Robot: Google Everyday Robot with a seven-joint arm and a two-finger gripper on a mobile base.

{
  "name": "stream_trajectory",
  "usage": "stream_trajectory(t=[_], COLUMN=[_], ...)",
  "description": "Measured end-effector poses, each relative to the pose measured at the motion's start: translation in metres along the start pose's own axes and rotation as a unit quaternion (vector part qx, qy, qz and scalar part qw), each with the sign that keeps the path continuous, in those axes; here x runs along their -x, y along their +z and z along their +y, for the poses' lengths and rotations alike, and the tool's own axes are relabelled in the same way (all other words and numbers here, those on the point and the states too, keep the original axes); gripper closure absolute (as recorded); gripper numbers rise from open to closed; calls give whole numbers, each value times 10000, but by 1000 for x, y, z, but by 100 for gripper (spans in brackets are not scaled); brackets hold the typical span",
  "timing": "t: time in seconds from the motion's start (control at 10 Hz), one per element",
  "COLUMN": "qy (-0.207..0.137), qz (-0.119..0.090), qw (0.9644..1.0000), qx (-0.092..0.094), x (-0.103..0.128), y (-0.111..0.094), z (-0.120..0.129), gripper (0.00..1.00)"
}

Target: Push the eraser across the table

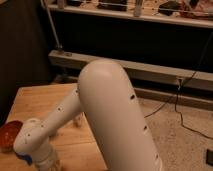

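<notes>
The table [45, 102] of light wooden planks fills the lower left. My white arm reaches down over its front left part, and the gripper [51, 164] hangs at the bottom edge of the camera view, just right of a blue shape [25, 159]. The eraser is hidden behind the arm and gripper or lies below the frame. The orange stick-like thing is not in view.
A red-brown bowl [8, 136] sits at the table's left edge, close to the arm's wrist. A small pale object [79, 120] stands mid-table behind the arm. A dark shelf unit with a metal rail [150, 72] runs behind; speckled floor [180, 140] with cables lies to the right.
</notes>
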Motion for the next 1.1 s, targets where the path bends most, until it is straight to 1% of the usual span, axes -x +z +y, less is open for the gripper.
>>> stream_trajectory(t=[0.1, 0.2, 0.3, 0.4, 0.5, 0.6, 0.7, 0.8, 1.0, 1.1], qy=[-59, -111, -85, 40, 240, 265, 256, 267, 279, 262], qz=[-212, -525, -704, -888, -993, -1001, -1001, -1003, -1004, -1001], qw=[9997, 9982, 9970, 9955, 9943, 9942, 9942, 9942, 9941, 9942], qx=[127, 279, 320, 328, 291, 290, 288, 290, 291, 290], x=[8, 18, 23, 29, 31, 31, 32, 32, 31, 32], y=[-12, -36, -49, -62, -69, -69, -69, -69, -69, -69], z=[5, 6, 3, -5, -19, -20, -19, -20, -21, -19], gripper=[100, 100, 100, 100, 100, 99, 95, 86, 64, 56])
